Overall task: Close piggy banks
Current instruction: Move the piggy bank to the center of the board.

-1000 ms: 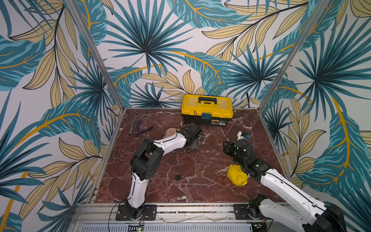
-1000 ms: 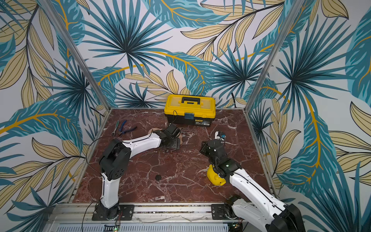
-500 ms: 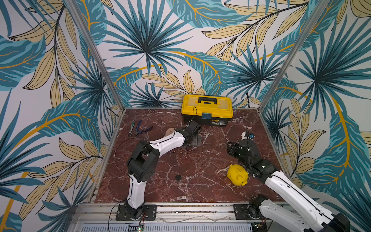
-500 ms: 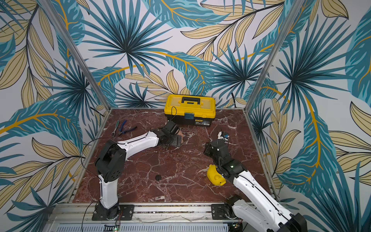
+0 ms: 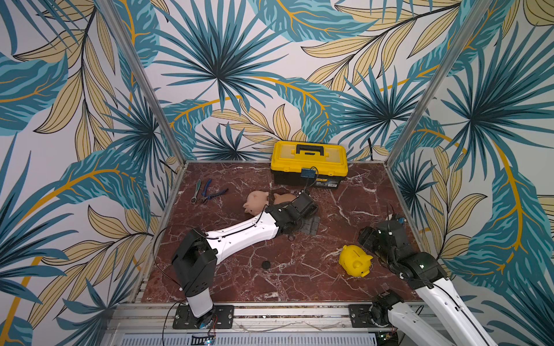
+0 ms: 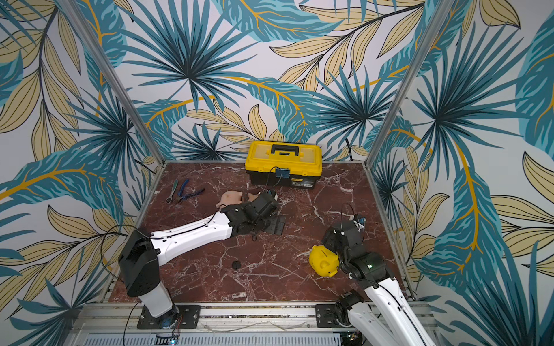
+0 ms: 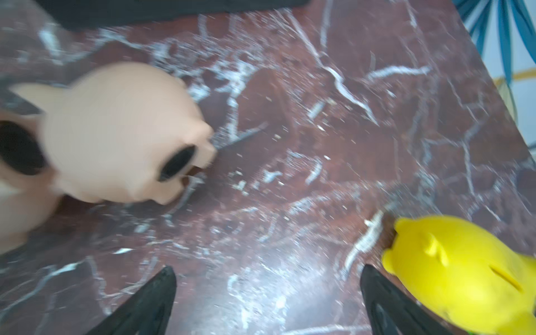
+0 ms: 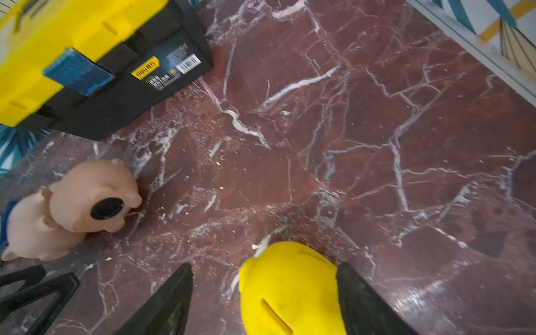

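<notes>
Three piggy banks are on the marble table. The pale pink one (image 5: 256, 201) and the peach one (image 5: 283, 197) lie side by side mid-table in both top views. The peach pig (image 8: 92, 197) lies on its side with a black round plug (image 8: 106, 208) in its belly. My left gripper (image 7: 266, 268) stands open over bare marble beside them, holding nothing. The yellow pig (image 5: 355, 260) sits at the front right, coin slot up. My right gripper (image 8: 264, 265) is open and is held well above the table, to the right of the yellow pig (image 8: 290, 290).
A yellow-and-black toolbox (image 5: 308, 163) stands against the back wall. Pliers and a wrench (image 5: 209, 191) lie at the back left. A small black disc (image 5: 266, 264) lies on the table in front of the left arm. Patterned walls close in three sides.
Both grippers have opened. The left one has drawn off the peach pig, which now shows beside the pale pink one. The right arm has shifted right, leaving the yellow pig where it was.
</notes>
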`<state>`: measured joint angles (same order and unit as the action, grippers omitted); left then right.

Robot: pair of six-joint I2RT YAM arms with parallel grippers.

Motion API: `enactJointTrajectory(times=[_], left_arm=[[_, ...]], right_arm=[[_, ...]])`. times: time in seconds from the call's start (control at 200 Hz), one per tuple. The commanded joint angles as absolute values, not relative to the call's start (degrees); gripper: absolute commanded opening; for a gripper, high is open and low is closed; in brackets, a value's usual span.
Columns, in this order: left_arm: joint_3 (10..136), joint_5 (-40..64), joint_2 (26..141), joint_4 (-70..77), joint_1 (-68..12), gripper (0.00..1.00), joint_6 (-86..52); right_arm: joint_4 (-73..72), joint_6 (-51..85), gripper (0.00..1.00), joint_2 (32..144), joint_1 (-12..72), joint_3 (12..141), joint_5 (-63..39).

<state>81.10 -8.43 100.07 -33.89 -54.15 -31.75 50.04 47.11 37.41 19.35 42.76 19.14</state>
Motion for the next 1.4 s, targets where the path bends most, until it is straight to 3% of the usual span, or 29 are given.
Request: enactJointTrajectory(times=[0.0, 0.3, 0.641, 0.851, 1.397], left_arm=[[79.52, -5.37, 101.48, -31.99, -55.33, 1.0, -30.71], [77.09, -0.25, 101.28, -26.76, -56.78, 1.0, -31.11], [75.85, -0.26, 100.2, -26.47, -56.71, 0.99, -30.15], [75.13, -1.05, 99.34, -26.5, -56.77, 0.99, -30.01], [71.07, -2.0, 96.55, -26.51, -55.72, 0.99, -31.02]], right_arm=[[60.42, 53.73, 0.83, 36.56, 19.0, 41.88, 21.77], [55.28, 59.05, 0.85, 35.58, 18.28, 33.9, 16.58], [42.67, 68.0, 0.84, 31.65, 18.28, 26.88, 2.74], [32.52, 73.9, 0.8, 35.37, 18.43, 23.42, -5.51], [16.15, 77.36, 0.79, 50.91, 31.96, 29.84, -0.7]])
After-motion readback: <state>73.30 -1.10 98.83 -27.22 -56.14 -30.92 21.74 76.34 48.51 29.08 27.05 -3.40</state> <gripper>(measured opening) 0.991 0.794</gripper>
